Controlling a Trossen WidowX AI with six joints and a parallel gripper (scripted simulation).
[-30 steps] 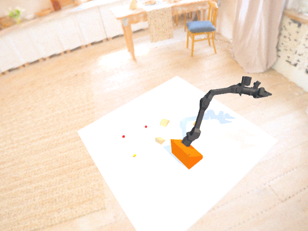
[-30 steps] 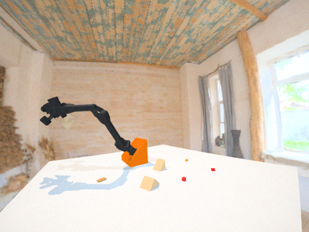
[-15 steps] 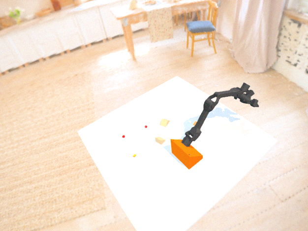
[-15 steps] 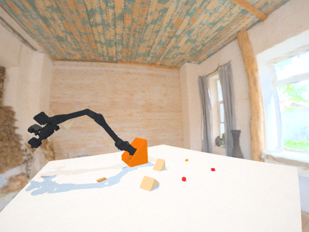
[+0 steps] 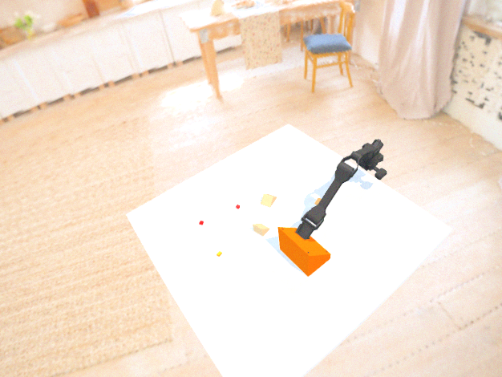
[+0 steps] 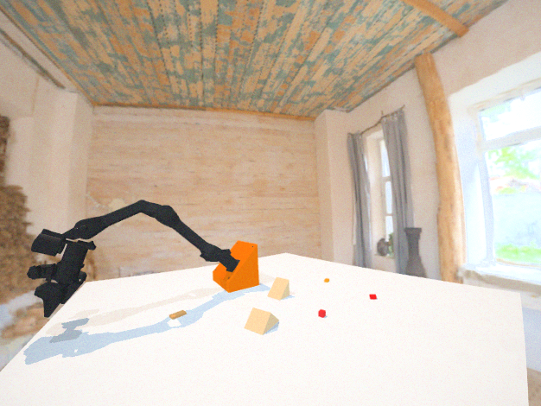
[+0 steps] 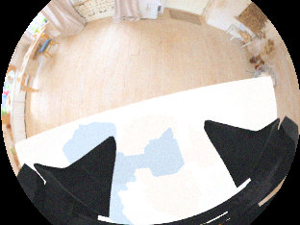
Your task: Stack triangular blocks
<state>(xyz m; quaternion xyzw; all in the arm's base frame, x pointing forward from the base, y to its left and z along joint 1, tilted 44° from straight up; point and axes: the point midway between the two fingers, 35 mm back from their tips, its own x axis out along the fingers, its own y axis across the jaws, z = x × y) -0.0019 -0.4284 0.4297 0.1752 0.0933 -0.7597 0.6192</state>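
Two pale tan triangular blocks stand apart on the white table (image 5: pixel 283 324) (image 6: pixel 393 358). One block (image 5: pixel 268 200) (image 6: pixel 261 320) is farther from the orange arm base, with a broad face and a triangular end showing in the exterior view. The other block (image 5: pixel 261 229) (image 6: pixel 278 288) is nearer the base. Neither touches the other. My gripper (image 7: pixel 162 133) is wide open with nothing between its fingers. It is out by the table's edge, far from both blocks; its shadow lies on the table in the wrist view. How high it is above the table is hard to tell.
The orange base (image 5: pixel 304 249) (image 6: pixel 245 270) stands beside the nearer block. A small tan-orange piece (image 5: pixel 317 200) (image 6: pixel 177 314) lies near the arm's shadow. Two small red pieces (image 5: pixel 237 206) (image 5: pixel 201 222) and a small yellow one (image 5: pixel 219 253) (image 6: pixel 327 280) lie on the blocks' other side.
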